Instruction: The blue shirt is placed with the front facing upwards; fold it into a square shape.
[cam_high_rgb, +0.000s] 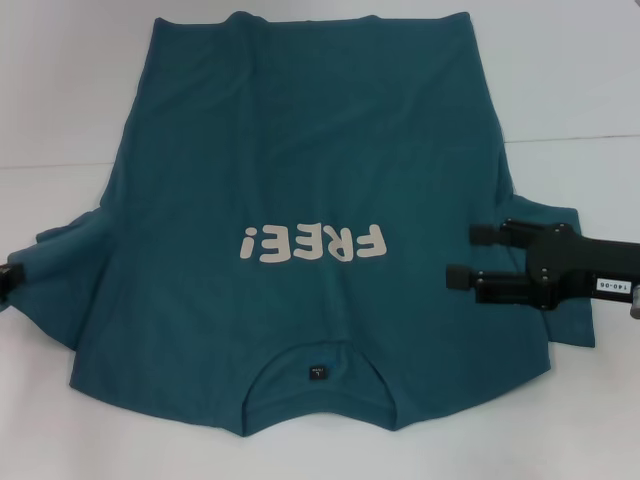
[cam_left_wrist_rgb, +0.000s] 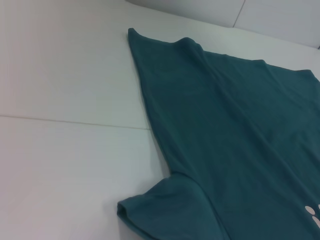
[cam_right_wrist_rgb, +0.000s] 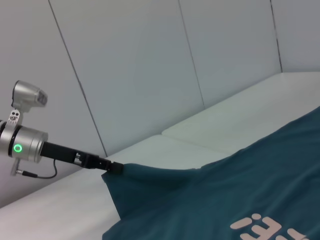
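Observation:
The blue shirt (cam_high_rgb: 300, 150) lies spread front up on the white table, its white "FREE!" print (cam_high_rgb: 312, 243) mid-chest and its collar (cam_high_rgb: 317, 372) at the near edge. My right gripper (cam_high_rgb: 472, 255) hovers open over the shirt's right side by the sleeve, fingers pointing inward. My left gripper (cam_high_rgb: 6, 278) sits at the far left edge of the head view, at the tip of the left sleeve. In the right wrist view the left gripper (cam_right_wrist_rgb: 114, 168) is shut on that sleeve tip, and the cloth (cam_right_wrist_rgb: 240, 190) rises toward it. The left wrist view shows the shirt's left side and hem (cam_left_wrist_rgb: 225, 125).
The white table (cam_high_rgb: 60, 100) has a seam line running across it and bare surface on both sides of the shirt. Pale wall panels (cam_right_wrist_rgb: 150, 65) stand behind the table's left side.

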